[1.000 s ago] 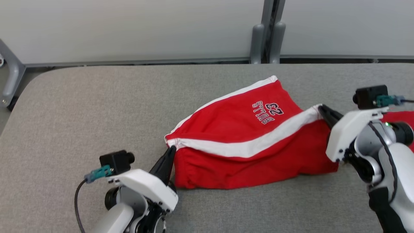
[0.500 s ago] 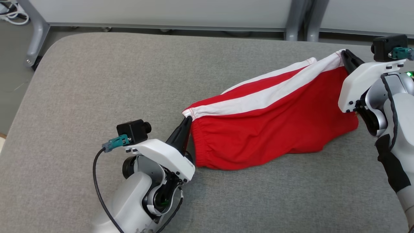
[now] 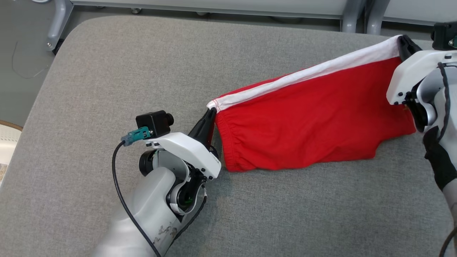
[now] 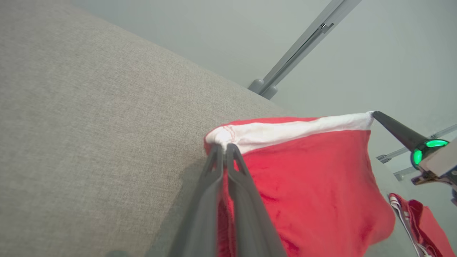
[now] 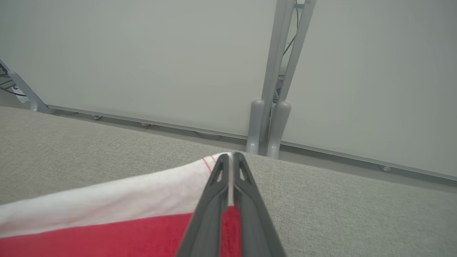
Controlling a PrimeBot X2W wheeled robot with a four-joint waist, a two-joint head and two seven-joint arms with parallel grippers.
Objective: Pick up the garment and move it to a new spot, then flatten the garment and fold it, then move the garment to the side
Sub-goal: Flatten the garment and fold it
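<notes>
Head view, shorts: the red shorts (image 3: 314,117) were stretched from the centre of the frame to the upper right, held at both ends, with the lower edge lying on the grey table (image 3: 107,71).
Head view, band: a white band (image 3: 307,74) ran along the raised upper edge, slanting up toward the right.
Head view, left gripper: the left gripper (image 3: 211,114) sat left of centre, its jaws closed on the corner where the band ended.
Head view, right gripper: the right gripper (image 3: 402,40) was at the upper right, its jaws closed on the other end of the band.
Left wrist view, grip: the two dark fingers were pressed together on the banded corner, with red fabric spreading across the lower right of the frame.
Left wrist view, far end: the right gripper's dark tip met the band at the right of the frame, with a green light (image 4: 416,156) glowing behind it.
Left wrist view, corner: another red cloth (image 4: 421,221) with white stripes lay at the lower right.
Right wrist view, grip: the fingers were pinched shut on a white corner with red stitching at the centre of the frame.
Right wrist view, background: the table lay beneath, and pale wall panels (image 5: 142,60) and grey posts (image 5: 267,125) filled the upper half.
</notes>
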